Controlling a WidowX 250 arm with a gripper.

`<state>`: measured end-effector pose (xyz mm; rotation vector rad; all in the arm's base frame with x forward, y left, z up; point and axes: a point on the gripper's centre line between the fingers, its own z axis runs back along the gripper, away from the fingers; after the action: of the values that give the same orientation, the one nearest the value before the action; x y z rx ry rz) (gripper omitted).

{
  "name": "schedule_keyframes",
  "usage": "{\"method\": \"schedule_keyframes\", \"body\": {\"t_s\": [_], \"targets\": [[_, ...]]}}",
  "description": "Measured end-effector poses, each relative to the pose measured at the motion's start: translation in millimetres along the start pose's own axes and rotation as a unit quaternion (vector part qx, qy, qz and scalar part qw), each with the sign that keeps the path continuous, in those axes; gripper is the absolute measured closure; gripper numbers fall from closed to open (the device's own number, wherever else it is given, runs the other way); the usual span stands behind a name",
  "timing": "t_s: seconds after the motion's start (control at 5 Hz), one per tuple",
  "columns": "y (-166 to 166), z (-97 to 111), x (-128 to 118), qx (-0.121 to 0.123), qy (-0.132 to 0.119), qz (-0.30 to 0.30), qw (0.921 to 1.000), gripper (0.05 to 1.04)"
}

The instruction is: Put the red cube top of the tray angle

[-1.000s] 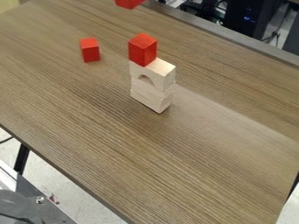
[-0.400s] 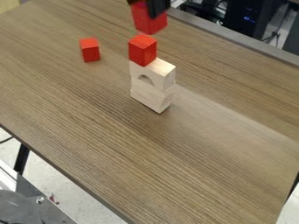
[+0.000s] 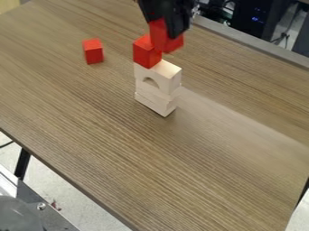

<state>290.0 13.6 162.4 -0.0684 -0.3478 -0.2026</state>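
Claw: the black two-finger claw (image 3: 165, 29) hangs down from the top edge of the view, right of the view's middle, over the far side of the tower; it is pinching a red block.
Held block: the bright red, straight-sided block (image 3: 158, 37) sits between the fingers, off the desk, with red showing on either side of the nearer finger. It overlaps the upper right of the red cube on the tower; whether the two touch, I cannot tell.
Cube on the tower: a red wooden cube (image 3: 145, 55) rests upright on the left end of the arch block's top, leaving the right part of that top bare.
Arch block: a pale wooden block with a rounded cut-out (image 3: 170, 77) lies level, its opening facing the lower left of the view.
Tower base: pale, squared wooden blockwork (image 3: 154, 103) stands on the desk directly under the arch block; how many pieces make it up is hard to say.
Lone block: a small upright red block (image 3: 93, 52) stands on the desk, left of the tower and well apart from it.
Desk: the brown wood-grain desk (image 3: 151, 167) runs slantwise across the view, with a black leg (image 3: 22, 163) below its left edge.
Upper right: dark equipment with small blue lights (image 3: 256, 17) stands beyond the desk.
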Motion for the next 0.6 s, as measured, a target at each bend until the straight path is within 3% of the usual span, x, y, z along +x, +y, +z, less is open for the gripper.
{"method": "schedule_keyframes", "body": {"t_s": [0.6], "targets": [[0.0, -11.0, -6.0, 0.012, -0.014, 0.041, 0.999, 0.536]]}}
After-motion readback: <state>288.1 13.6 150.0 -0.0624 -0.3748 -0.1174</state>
